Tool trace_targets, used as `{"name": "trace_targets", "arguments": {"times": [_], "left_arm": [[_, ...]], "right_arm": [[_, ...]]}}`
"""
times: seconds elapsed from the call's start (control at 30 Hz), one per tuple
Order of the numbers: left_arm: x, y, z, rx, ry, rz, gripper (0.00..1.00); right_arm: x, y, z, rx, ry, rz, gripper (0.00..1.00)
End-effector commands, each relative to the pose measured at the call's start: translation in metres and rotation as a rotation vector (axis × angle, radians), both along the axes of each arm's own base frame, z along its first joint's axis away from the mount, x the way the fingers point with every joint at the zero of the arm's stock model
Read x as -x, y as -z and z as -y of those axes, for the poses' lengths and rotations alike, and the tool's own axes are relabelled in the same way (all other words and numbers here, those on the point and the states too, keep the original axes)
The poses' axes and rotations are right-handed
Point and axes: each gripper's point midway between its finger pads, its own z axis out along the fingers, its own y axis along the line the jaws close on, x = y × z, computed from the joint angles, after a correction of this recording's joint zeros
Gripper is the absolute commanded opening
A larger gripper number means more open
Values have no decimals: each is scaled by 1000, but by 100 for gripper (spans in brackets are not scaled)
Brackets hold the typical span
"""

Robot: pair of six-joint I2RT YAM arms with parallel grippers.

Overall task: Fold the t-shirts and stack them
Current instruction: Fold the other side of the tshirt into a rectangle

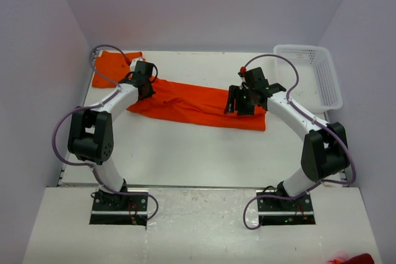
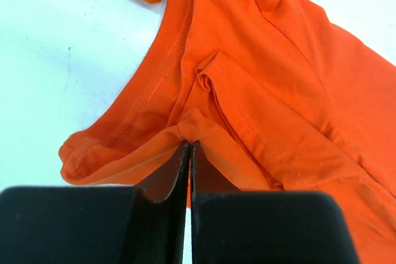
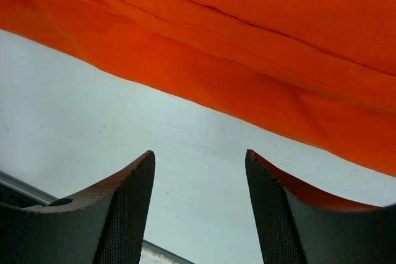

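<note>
A white table (image 1: 185, 153) sits boxed in by pale lilac walls (image 1: 204, 4), with both arm bases bolted to a lighter board at its near edge.

The left gripper (image 2: 190, 145) has its black fingers pressed together on a small peak of orange cloth. Its wrist view shows the fold pinched right at the fingertips, beside a stitched hem. That cloth belongs to the long t-shirt (image 1: 198, 104), which lies rumpled lengthwise across the middle of the table, running from one claw to the other. At the far-left corner a second t-shirt (image 1: 114, 66) lies in a flatter pile. The left wrist view catches only one folded corner of it at the top, with a sliver of bare table between it and the pinched shirt. From above the two seem to meet behind the claw.

The right gripper (image 3: 199, 159) stands spread with nothing between its fingers. Its wrist view shows bare table in the gap and the long t-shirt's edge just beyond the tips, which the overhead view shows on the near side of the claw. From above, that claw hangs over the shirt's right end.

Both arms lean forward and inward with elbows raised, and purple cables (image 1: 62, 134) loop off them. A white lattice basket (image 1: 318, 75) stands at the far-right corner, well apart from both shirts.
</note>
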Motion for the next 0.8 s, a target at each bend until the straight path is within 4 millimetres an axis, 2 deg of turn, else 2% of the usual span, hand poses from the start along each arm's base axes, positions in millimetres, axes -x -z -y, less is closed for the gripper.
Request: {"name": "trace_targets", "arguments": {"times": [0.0,0.03,0.07,0.17,0.23,0.3,0.37,0.53,0.6,0.77], "left_arm": [[-13,6,-8,-55,-12,-10,0],[-16,5,-9,-62,-21,-13,0],[-17,14,-12,-81,-32,-34,2],[-17,21,-15,-83,-61,-53,23],[-9,24,-19,-86,-88,-56,24],[-3,18,-26,-85,-139,-25,26],[7,23,-38,-116,-198,-50,26],[23,37,-48,-156,-245,-116,27],[26,44,-53,-165,-265,-134,27],[25,47,-59,-150,-294,-130,29]], "right_arm": [[-6,-7,-3,-14,-7,14,61],[-6,-8,-3,-13,-6,16,61],[-5,-8,-3,-10,-8,16,61],[-3,-8,1,7,-8,18,61],[-3,-6,5,26,5,18,61],[-4,-7,8,35,20,26,61],[-6,-6,12,62,41,24,61],[-19,-1,53,224,199,-30,62],[-21,3,62,241,219,-72,61],[-22,14,89,300,279,-136,62]]}}
